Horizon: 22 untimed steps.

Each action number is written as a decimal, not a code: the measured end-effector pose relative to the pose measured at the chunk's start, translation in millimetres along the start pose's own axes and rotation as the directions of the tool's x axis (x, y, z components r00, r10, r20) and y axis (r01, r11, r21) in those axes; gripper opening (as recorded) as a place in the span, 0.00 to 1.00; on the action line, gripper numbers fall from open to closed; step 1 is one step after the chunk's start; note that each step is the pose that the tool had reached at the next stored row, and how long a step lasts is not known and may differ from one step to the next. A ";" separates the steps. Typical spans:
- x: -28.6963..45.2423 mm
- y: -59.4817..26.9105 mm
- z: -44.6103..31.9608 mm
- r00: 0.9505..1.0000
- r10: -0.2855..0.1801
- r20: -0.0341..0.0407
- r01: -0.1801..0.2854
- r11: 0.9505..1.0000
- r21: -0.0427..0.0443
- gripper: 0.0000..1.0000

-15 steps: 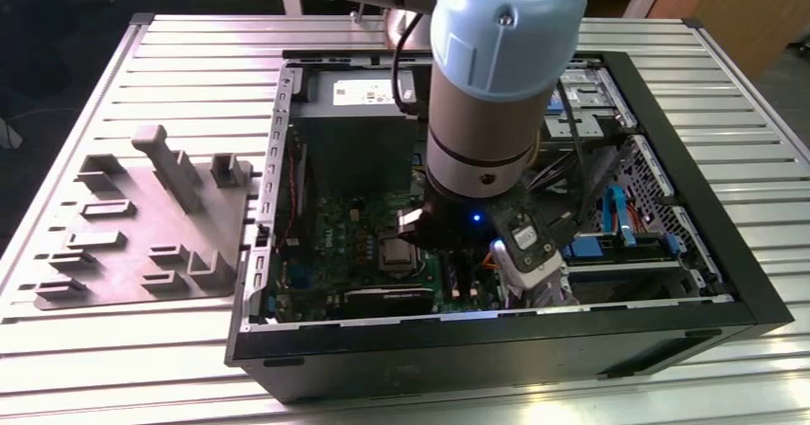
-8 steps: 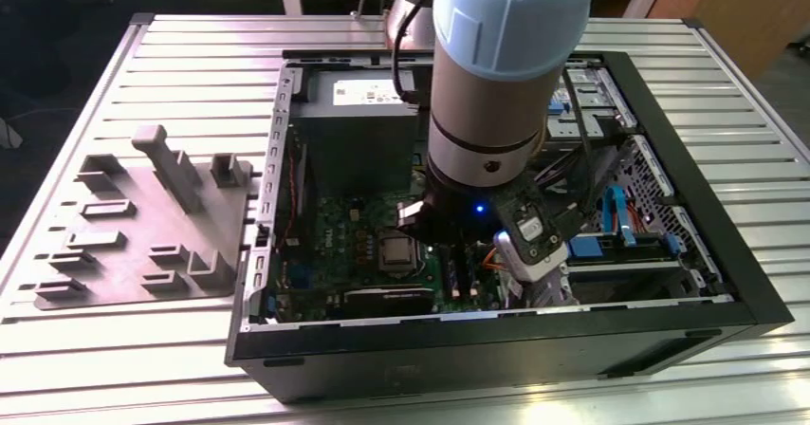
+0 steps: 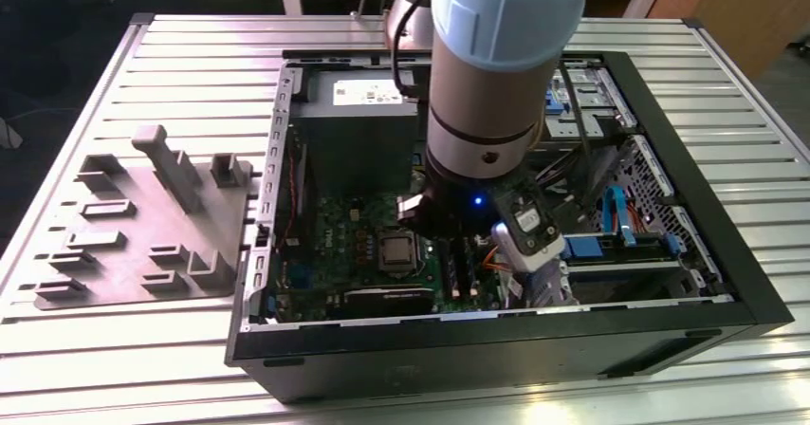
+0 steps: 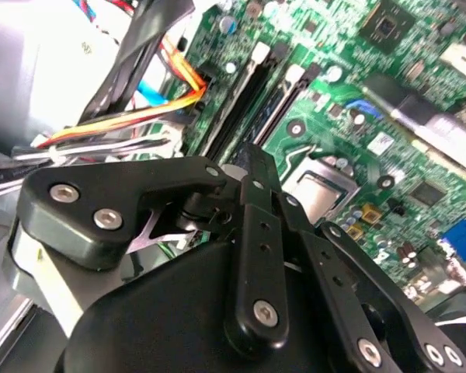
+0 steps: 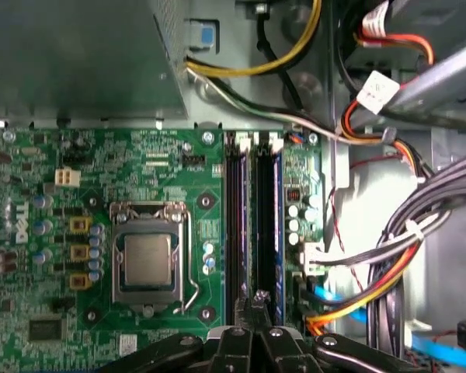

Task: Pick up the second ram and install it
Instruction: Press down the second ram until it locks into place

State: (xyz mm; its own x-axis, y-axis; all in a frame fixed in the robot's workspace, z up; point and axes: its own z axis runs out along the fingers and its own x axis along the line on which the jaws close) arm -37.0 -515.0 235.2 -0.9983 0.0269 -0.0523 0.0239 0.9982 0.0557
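Exterior view: arm (image 3: 494,83) reaching down into the open computer case (image 3: 746,283) on the bench (image 3: 190,46), over the motherboard (image 3: 332,224).

Second wrist view: gripper (image 4: 256,167) clenched, fingers nearly meeting, just above the memory slots (image 4: 248,93).

First wrist view: gripper tips at the slots' near end, beside the processor (image 5: 149,260). The second ram (image 5: 269,225) appears to stand in the blue-edged slot, not certain.

Step judged: seating. Requires straight, even pressure.

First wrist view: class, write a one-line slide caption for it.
Claw poised over the memory slots beside the silver-topped processor on the green motherboard.
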 end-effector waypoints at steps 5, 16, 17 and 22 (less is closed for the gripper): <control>0.4 14.4 0.8 1.000 0.000 0.000 0.000 1.000 0.000 0.10; 0.4 22.8 -2.8 1.000 0.000 0.000 0.000 1.000 0.000 0.10; 0.4 22.8 -2.8 1.000 0.000 0.000 0.000 1.000 0.000 0.10; 0.4 22.9 -3.7 1.000 0.000 0.000 0.000 1.000 0.000 0.10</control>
State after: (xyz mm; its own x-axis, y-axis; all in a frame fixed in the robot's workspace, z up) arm -37.0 -492.3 240.1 -0.9983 0.0269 -0.0522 0.0240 0.9982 0.0558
